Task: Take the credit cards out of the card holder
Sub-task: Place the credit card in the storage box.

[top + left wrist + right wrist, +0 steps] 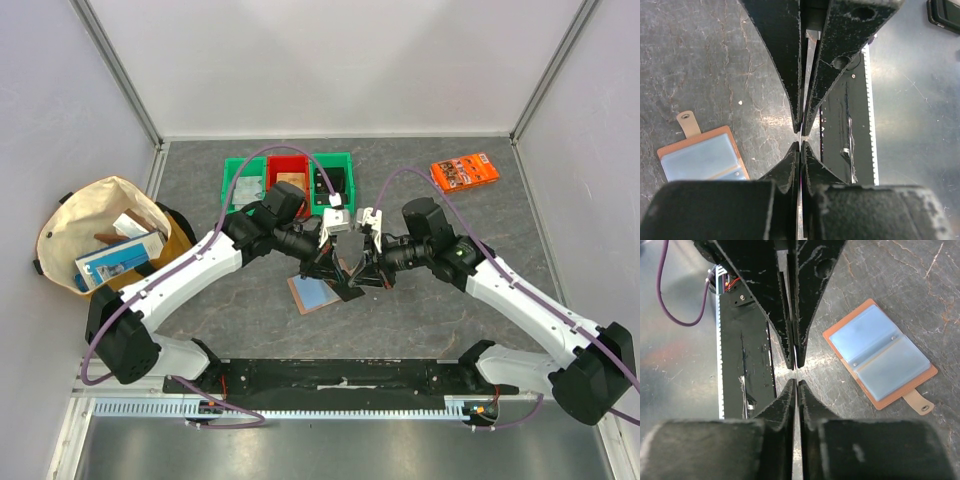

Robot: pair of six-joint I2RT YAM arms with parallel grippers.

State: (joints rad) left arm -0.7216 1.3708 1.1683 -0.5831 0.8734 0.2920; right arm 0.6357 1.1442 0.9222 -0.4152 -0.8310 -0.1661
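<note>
My left gripper (800, 148) and right gripper (796, 384) both pinched one credit card (796, 371) edge-on; the card holder (879, 356) lay open just left, seemingly emptied.

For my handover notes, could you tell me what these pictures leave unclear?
Credit card: edge-on in both wrist views, so any print on its dark face unseen.
Card holder: blue panels hide whether cards remain, every view.
Bins: top view, left arm covers part of contents.

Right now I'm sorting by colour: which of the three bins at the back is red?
The middle bin is red; the left green bin and right green bin flank it.
</note>
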